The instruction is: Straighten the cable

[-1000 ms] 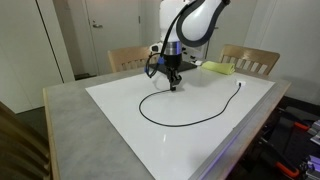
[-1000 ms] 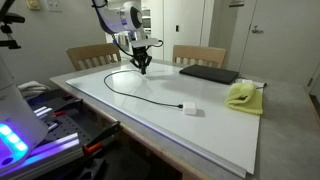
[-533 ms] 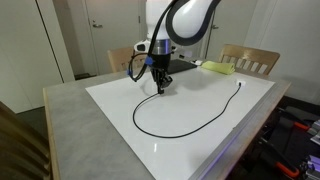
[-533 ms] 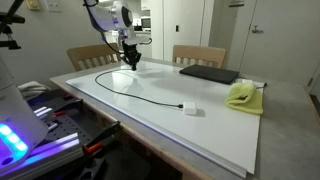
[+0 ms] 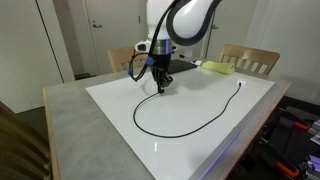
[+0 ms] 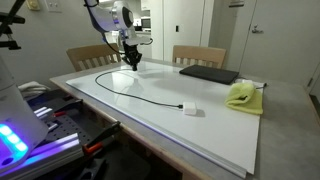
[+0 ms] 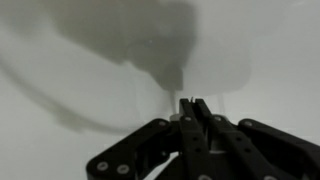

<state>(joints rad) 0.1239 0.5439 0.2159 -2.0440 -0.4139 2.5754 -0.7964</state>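
The cable (image 5: 170, 131) is a thin black cord lying in a wide open curve on the white tabletop (image 5: 230, 120). In an exterior view (image 6: 150, 97) it ends in a small white plug (image 6: 187, 108). My gripper (image 5: 160, 86) is at the cord's other end, low over the far part of the table, fingers together on that end; it also shows in an exterior view (image 6: 131, 64). In the wrist view the jaws (image 7: 190, 106) are shut, with a thin black tip showing between the fingertips.
A flat black pad (image 6: 208, 73) and a yellow cloth (image 6: 242, 95) lie at the far side of the table; the cloth also shows in an exterior view (image 5: 218, 68). Wooden chairs (image 5: 248, 60) stand behind the table. Equipment with lights (image 6: 25, 135) sits beside the table.
Over the last second my gripper moved sideways along the far side of the table, dragging the cable end and widening the loop. It is still moving slowly.
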